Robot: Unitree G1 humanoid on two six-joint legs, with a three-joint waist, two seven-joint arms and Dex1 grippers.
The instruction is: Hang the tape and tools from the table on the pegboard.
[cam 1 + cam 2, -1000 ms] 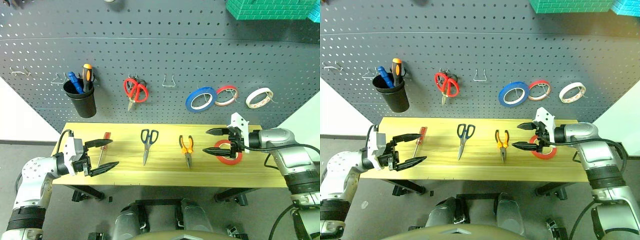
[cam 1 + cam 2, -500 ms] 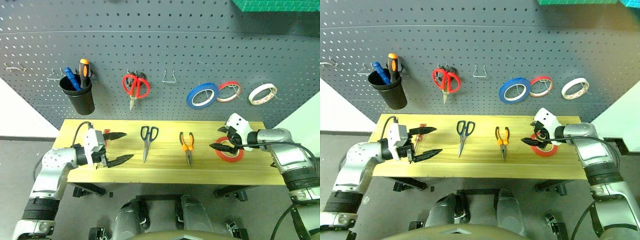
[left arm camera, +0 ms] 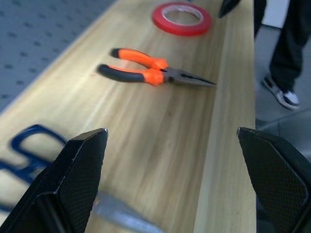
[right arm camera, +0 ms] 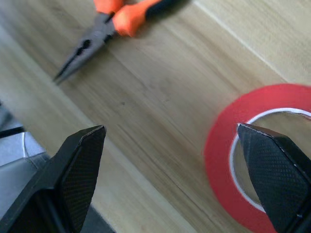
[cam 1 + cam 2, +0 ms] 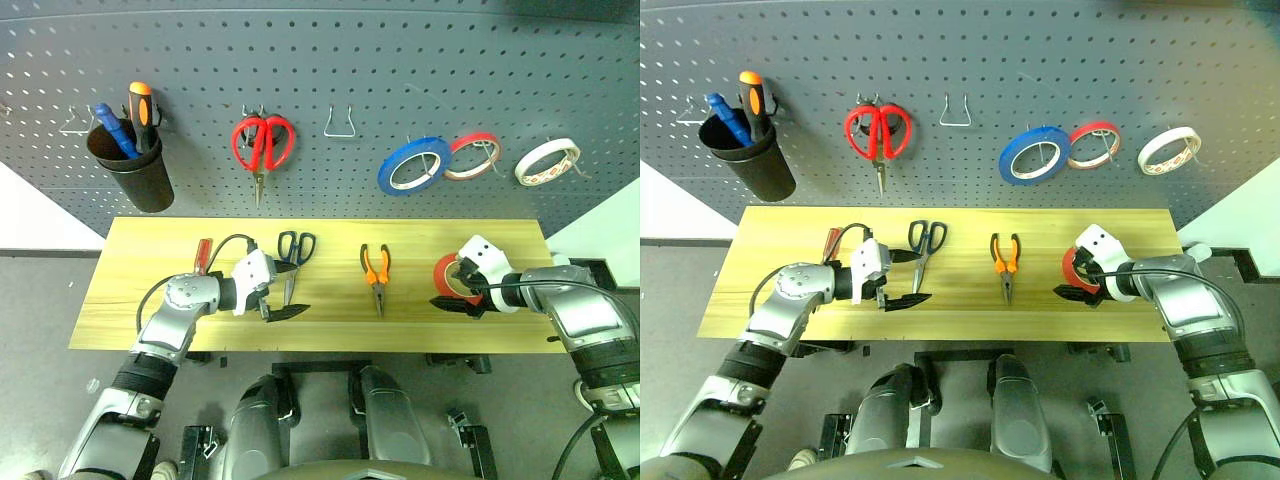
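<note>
I am at the reaching step: nothing is lifted yet. My left tool (image 5: 283, 289) has its two fingers wide apart, standing at the blade of the dark-handled scissors (image 5: 293, 262), and holds nothing. My right tool (image 5: 452, 288) is also spread, straddling the near edge of the red tape (image 5: 446, 275), which lies flat on the desk (image 5: 150, 330). The pliers (image 5: 376, 279) lie between them, and the red screwdriver (image 5: 201, 251) at the far left. I think the next move is to lower each tool and shut it, then carry the thing up to a free hook (image 5: 340, 123) on the pegboard (image 5: 330, 60). I can read no writing or brand.
</note>
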